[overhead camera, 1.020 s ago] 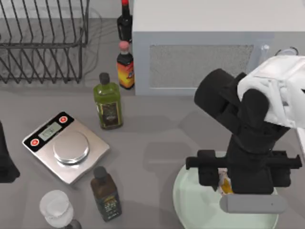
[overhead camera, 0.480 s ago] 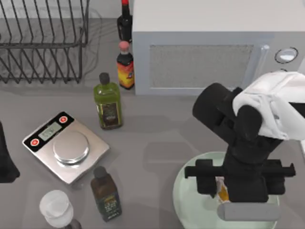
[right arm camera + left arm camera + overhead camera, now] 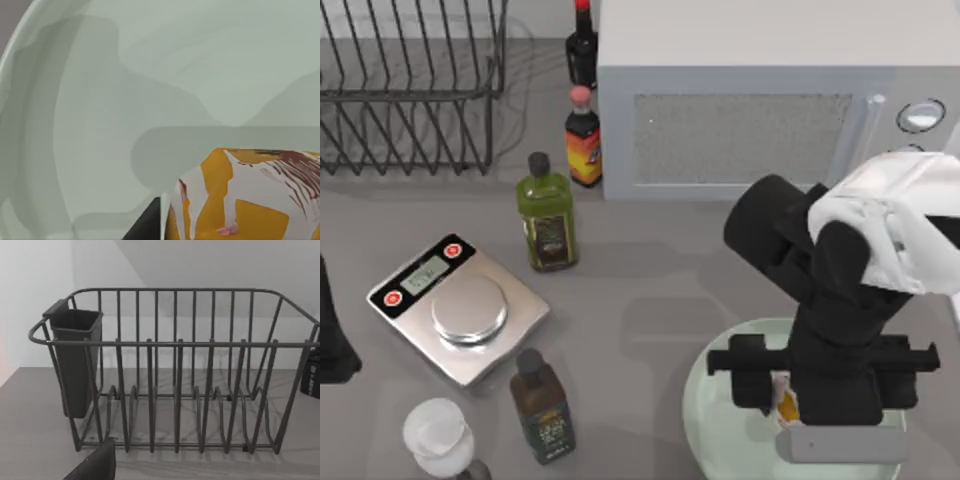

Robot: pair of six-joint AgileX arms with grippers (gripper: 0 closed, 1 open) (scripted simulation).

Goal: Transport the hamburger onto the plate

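Placing step: right tool (image 3: pixel 786 403) clamped on small orange-and-cream lumpy hamburger (image 3: pixel 240 195) low over round mint-green plate (image 3: pixel 720 425), near right. Next: release. Left arm parked far left.

Smooth matt plate (image 3: pixel 720 420), brushed-steel scale (image 3: pixel 460 320)

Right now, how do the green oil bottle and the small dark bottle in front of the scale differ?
The green oil bottle is wider and olive-green; the dark bottle is slimmer and brown-black. The green one stands behind the kitchen scale, toward the microwave; the dark one stands in front of it, beside a glass. Both stand upright with dark caps and labels.
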